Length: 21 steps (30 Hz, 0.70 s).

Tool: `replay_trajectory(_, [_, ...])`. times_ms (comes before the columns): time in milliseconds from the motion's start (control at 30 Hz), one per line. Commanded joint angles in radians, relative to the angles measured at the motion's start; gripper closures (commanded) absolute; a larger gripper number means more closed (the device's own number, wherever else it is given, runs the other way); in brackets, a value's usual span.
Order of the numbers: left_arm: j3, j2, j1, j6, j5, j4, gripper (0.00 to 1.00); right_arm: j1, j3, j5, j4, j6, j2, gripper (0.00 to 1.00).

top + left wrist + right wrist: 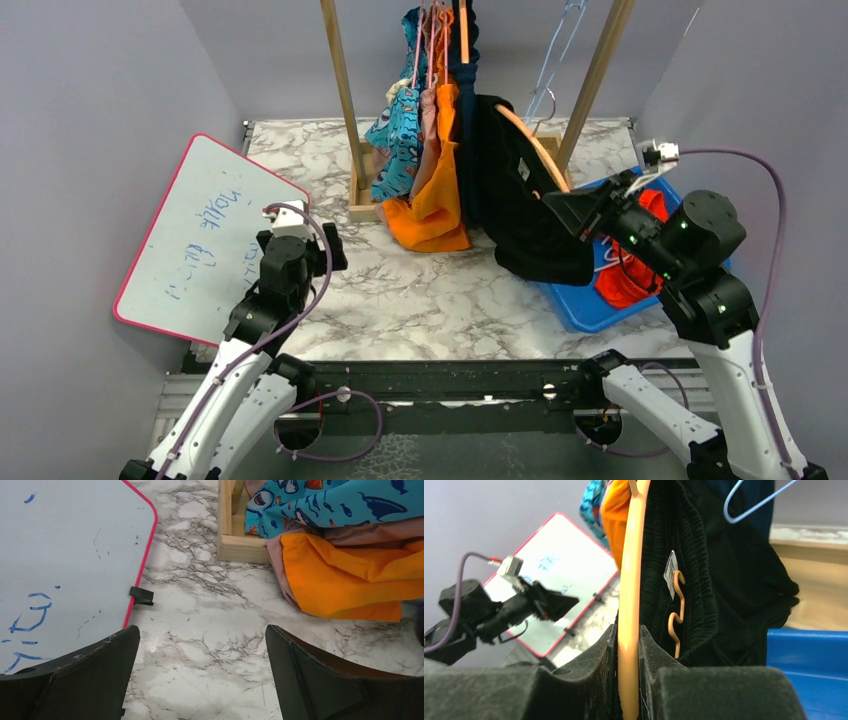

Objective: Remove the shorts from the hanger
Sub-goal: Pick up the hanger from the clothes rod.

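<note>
My right gripper (570, 207) is shut on the bar of a tan-orange hanger (630, 580). Black shorts (520, 210) still hang on that hanger, and their ribbed waistband (694, 580) shows just right of the bar. The hanger is pulled out to the right of the rack, above the table. Blue cartoon-print shorts (400, 140), pink shorts (430, 110) and bright orange shorts (435, 205) hang on the rack. Red-orange shorts (630, 270) lie in the blue bin (580, 305). My left gripper (202, 675) is open and empty over the marble table, left of the orange shorts (350, 580).
A wooden rack with two posts (340, 80) and a base (235, 545) stands at the back. An empty light-blue hanger (555, 60) hangs on it. A pink-edged whiteboard (200, 240) lies at the left. Grey walls close in both sides.
</note>
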Motion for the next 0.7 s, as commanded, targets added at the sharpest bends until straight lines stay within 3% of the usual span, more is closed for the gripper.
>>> replay_trajectory(0, [0.028, -0.048, 0.006, 0.023, 0.068, 0.018, 0.01, 0.001, -0.019, -0.143, -0.035, 0.051, -0.092, 0.99])
replay_trajectory(333, [0.016, -0.106, 0.007, 0.007, 0.049, 0.023, 0.01, 0.0, -0.124, -0.124, -0.188, 0.073, -0.308, 0.99])
replay_trajectory(667, [0.026, -0.103, 0.006, -0.003, 0.047, 0.023, 0.01, 0.001, -0.158, -0.57, -0.161, -0.023, -0.214, 0.99])
